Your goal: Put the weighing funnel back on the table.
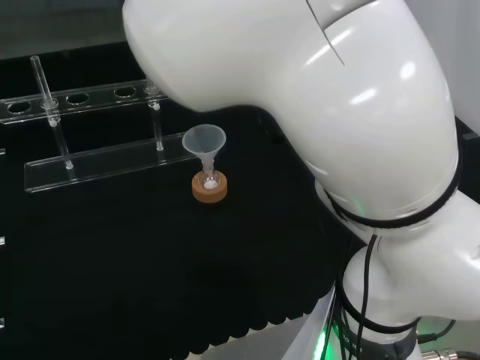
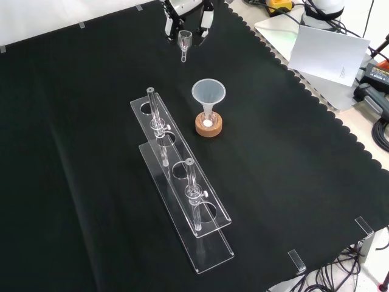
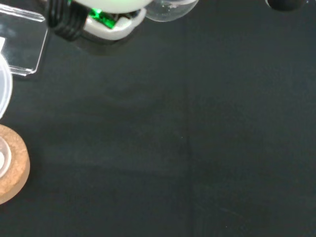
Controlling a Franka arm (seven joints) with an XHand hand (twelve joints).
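At the top edge of the front view my black and white hand [image 2: 172, 19] hangs over the far side of the cloth. Its fingers [image 2: 206, 23] pinch the weighing funnel [image 2: 184, 41], a small clear scoop whose short stem points down toward the cloth. In the wrist view a clear rounded piece [image 3: 170, 8], apparently the same weighing funnel, sits by the palm above bare black cloth. The arm's big white link [image 1: 315, 97] covers the hand in the head view.
The big funnel [image 2: 208, 93] stands in a small flask on a cork ring [image 2: 209, 126], nearer than the hand in the front view. A clear test tube rack [image 2: 182, 201] with two tubes stretches toward the front. Papers and cables [image 2: 328, 48] lie off the cloth's right edge.
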